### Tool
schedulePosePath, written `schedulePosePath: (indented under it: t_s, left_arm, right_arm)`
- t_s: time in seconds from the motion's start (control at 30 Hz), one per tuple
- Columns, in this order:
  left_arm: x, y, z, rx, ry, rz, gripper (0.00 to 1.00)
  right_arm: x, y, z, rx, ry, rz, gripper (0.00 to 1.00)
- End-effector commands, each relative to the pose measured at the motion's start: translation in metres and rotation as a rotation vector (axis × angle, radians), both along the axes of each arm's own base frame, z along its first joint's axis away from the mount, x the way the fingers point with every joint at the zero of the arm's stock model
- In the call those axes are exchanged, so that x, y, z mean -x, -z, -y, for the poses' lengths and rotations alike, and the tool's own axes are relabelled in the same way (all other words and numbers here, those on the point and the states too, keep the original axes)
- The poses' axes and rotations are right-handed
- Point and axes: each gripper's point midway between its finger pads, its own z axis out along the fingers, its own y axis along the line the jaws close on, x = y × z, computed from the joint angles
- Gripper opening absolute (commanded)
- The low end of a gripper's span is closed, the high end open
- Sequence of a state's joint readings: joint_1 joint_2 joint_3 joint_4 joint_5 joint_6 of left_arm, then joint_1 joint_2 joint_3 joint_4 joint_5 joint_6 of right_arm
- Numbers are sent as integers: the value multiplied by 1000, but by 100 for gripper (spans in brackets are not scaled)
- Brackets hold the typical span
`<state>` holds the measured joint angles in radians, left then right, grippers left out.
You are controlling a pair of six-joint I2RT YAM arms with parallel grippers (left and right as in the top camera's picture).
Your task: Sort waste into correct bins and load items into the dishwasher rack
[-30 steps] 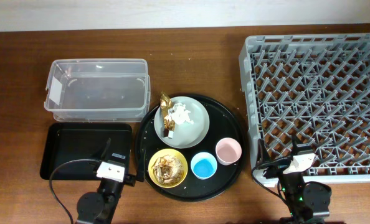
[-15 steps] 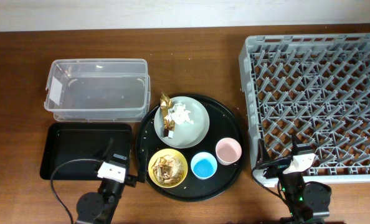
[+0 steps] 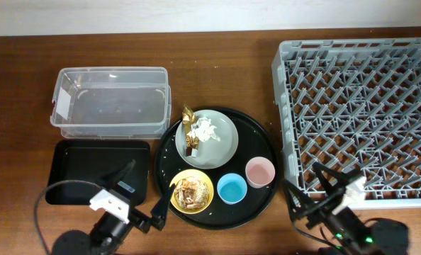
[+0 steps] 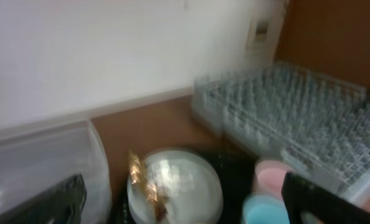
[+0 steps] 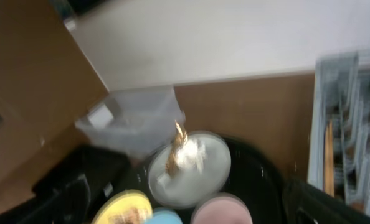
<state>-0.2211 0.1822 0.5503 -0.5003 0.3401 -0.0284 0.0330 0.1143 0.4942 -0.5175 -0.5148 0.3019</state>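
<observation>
Both hands have shifted toward the lower edge since the earlier frame: left hand (image 3: 141,190) and right hand (image 3: 308,185), fingers spread wide, empty. Centre: gold foil wrapper (image 3: 190,131) on the left rim of the plate (image 3: 221,145), its long axis running top to bottom.

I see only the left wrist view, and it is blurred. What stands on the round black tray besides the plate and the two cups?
Observer: A small yellow bowl holding brownish food scraps, left of the blue cup.
Operator: Where is the black bin?
Observer: The black rectangular tray lies left of the round black tray, nearer you than the clear tub.
Operator: What lies on the plate?
Observer: Crumpled white paper bits beside the gold foil wrapper.
</observation>
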Motion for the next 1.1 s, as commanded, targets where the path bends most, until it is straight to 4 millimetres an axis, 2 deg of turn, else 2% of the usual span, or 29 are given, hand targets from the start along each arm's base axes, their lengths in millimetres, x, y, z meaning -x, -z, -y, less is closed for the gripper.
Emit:
schedulePosePath:
  t_s: [0.0,0.07,0.17,0.23,0.3,0.37,0.4,0.47,0.5,0.57,0.63,0.7,0.77,0.83,0.87,0.9,0.93,0.97,1.0,1.07]
  left_arm:
    - [-13,-24,4,-35,3,-226,100]
    - [-16,-34,8,-49,25,-323,100]
    - [-13,-64,38,14,203,-427,100]
    - [-16,-69,49,37,273,-428,100]
    - [-22,-52,52,28,271,-512,99]
    - [-25,-20,56,-24,256,-652,99]
    - [-26,9,61,-110,236,-760,97]
    - [-25,49,79,-251,241,-880,83]
    - [-26,66,88,-304,225,-930,80]
    - [-26,113,118,-449,218,-1024,74]
    - [-22,145,139,-534,236,-1072,70]
    - [-32,180,140,-631,163,-1097,64]
    - [-38,202,145,-651,154,-1127,55]
    - [-42,214,150,-649,144,-1140,51]
    - [-44,216,152,-645,145,-1136,42]
    - [-44,216,152,-646,146,-1135,33]
    - [-44,217,151,-648,145,-1139,11]
    - [-42,216,148,-655,141,-1150,1]
    - [-41,211,144,-654,129,-1162,0]
    - [-48,186,131,-617,93,-1164,0]
  right_arm:
    - [3,-15,15,43,87,-212,98]
    - [2,-17,17,103,83,-333,98]
    - [-6,-14,17,131,66,-543,98]
    - [-12,-3,16,136,57,-646,98]
    - [-17,10,15,137,49,-719,98]
    - [-20,16,14,135,40,-756,99]
    - [-21,18,13,131,37,-770,96]
    - [-22,18,13,130,35,-774,91]
    - [-22,18,13,130,35,-774,91]
    - [-20,19,13,131,35,-782,91]
    - [-18,21,13,131,34,-795,91]
    - [-15,23,13,132,33,-810,91]
    - [-13,24,13,133,33,-820,91]
    - [-12,25,13,133,33,-825,91]
    - [-12,25,13,133,33,-825,91]
    - [-12,25,13,133,33,-825,91]
    - [-12,25,13,133,33,-825,91]
    - [-12,25,13,133,32,-826,91]
    - [-11,25,13,133,32,-828,91]
    - [-11,25,13,133,32,-828,91]
